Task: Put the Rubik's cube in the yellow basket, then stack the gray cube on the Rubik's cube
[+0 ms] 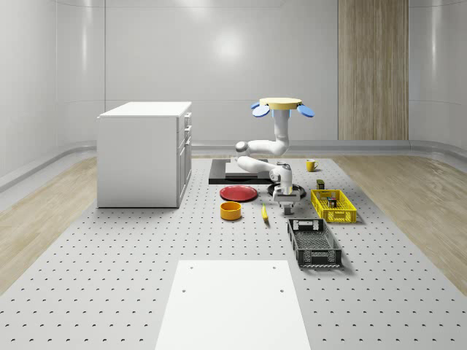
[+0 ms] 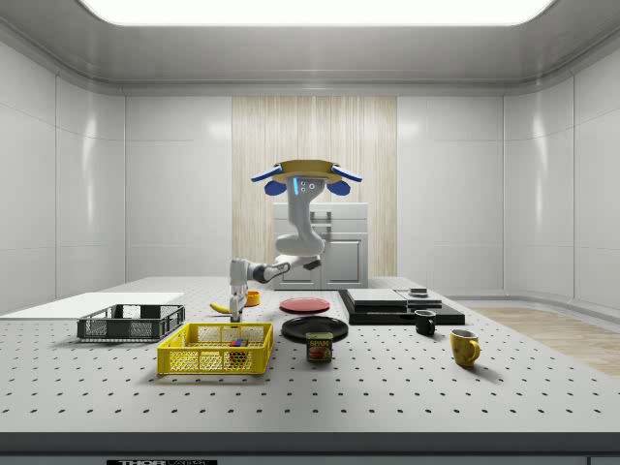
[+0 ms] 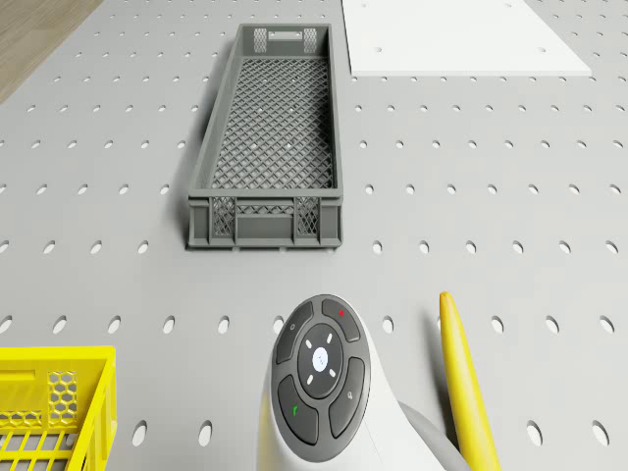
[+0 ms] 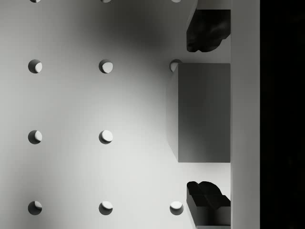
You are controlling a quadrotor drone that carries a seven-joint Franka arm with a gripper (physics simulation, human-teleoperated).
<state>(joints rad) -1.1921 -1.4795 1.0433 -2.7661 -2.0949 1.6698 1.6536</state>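
Gray cube (image 4: 202, 112) seemingly between open jaws, near banana (image 3: 467, 383).

Gray cube (image 4: 204, 112) partly behind a pale grey band; claw (image 4: 208, 114) fingertips cropped at frame edges.

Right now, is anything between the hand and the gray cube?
Nothing visible. In the wrist view the gray cube sits on the bare table straight below the hand, its fingers on either side. The drone hovers over the table behind.
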